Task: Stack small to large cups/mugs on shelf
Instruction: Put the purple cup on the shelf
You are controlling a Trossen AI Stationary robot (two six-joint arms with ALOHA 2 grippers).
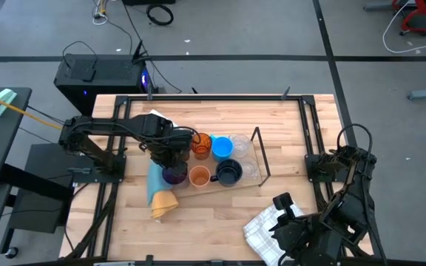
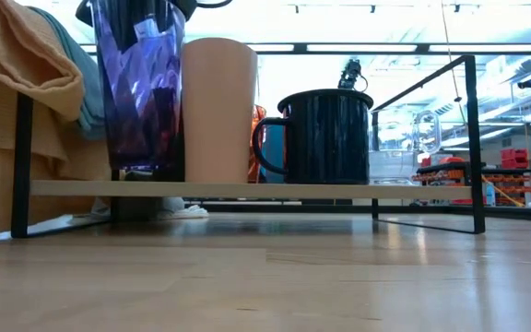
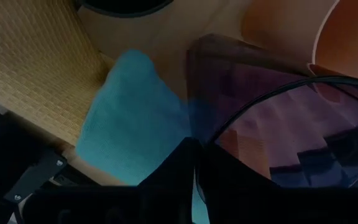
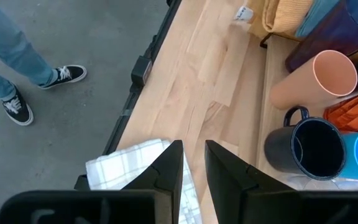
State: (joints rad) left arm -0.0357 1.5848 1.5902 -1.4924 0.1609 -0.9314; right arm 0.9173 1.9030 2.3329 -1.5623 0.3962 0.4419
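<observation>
1. My left gripper (image 1: pixel 170 158) sits right over the purple tumbler (image 1: pixel 174 174), which hangs from it just above the shelf's (image 1: pixel 259 151) end nearest the rolled cloth (image 1: pixel 159 193), just beside the peach cup (image 1: pixel 199 176).
2. Its fingers straddle the tumbler's rim — one inside, one outside — and pinch it.
3. The tumbler's long axis is vertical, so I judge any coming lift or retreat goes straight up.
4. My right gripper (image 4: pixel 191 163) waits, slightly parted and empty, by the checked towel (image 1: pixel 261 225) — far from the cups.

tumbler (image 1: pixel 174 175) (held just above the board), peach cup (image 1: pixel 199 176) and mug (image 1: pixel 228 172) line the shelf's (image 1: pixel 259 154) front; rolled cloth (image 1: pixel 160 193) lies off its left end.
</observation>
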